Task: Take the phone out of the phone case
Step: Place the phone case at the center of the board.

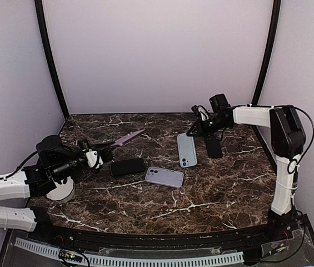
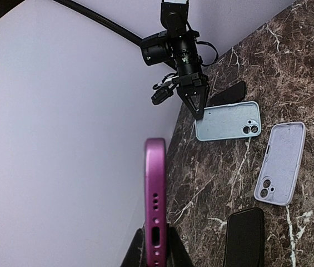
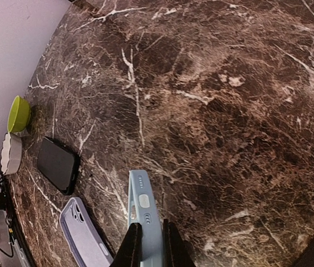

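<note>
My left gripper [image 1: 102, 154] [image 2: 157, 251] is shut on the bottom edge of a magenta phone case [image 1: 128, 137] [image 2: 155, 186] and holds it off the table, edge-on to the wrist camera; I cannot tell whether a phone is inside. My right gripper [image 1: 193, 130] [image 3: 149, 245] is shut on the end of a light blue case [image 1: 187, 149] [image 3: 144, 208] [image 2: 227, 120] and holds that end up off the marble table [image 1: 223, 189]. A lavender case [image 1: 164, 177] [image 2: 280, 163] [image 3: 81, 233] lies mid-table. One black phone [image 1: 127, 166] [image 2: 244, 236] [image 3: 58, 163] lies near it, another [image 1: 214, 147] [image 2: 227, 93] by the right gripper.
A green bowl [image 3: 18, 114] and a white fluted cup [image 3: 11, 153] stand at the table's left side; the white piece [image 1: 61, 192] shows under my left arm. Pale walls with black corner posts [image 1: 50, 61] enclose the table.
</note>
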You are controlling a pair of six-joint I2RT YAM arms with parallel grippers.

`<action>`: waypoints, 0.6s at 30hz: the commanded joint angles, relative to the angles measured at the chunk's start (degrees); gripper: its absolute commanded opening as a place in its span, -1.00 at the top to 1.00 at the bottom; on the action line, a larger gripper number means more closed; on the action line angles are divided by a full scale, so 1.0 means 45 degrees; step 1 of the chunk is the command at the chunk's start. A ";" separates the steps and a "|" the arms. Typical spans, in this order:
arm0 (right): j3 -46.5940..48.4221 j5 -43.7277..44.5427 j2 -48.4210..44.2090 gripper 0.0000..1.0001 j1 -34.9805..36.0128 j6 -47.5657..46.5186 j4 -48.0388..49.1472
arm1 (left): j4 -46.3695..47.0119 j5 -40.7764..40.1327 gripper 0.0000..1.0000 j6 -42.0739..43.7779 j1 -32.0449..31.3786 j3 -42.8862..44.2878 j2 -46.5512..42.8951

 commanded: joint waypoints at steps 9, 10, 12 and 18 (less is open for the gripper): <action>0.2644 0.2457 0.1488 0.24 -0.0457 -0.1151 -0.1611 | 0.1055 0.0092 1.00 0.0091 0.0115 0.0139 -0.0029; 0.2784 0.2745 0.1513 0.16 -0.0466 -0.1172 -0.1651 | 0.1044 0.0132 1.00 0.0090 0.0115 0.0138 -0.0014; 0.3097 0.3155 0.1464 0.07 -0.0475 -0.1180 -0.1760 | 0.1025 0.0129 1.00 0.0093 0.0115 0.0129 0.0023; 0.3691 0.4574 0.0846 -0.19 -0.0479 -0.1258 -0.2017 | 0.0932 0.0226 1.00 -0.0705 0.0125 0.0330 0.0348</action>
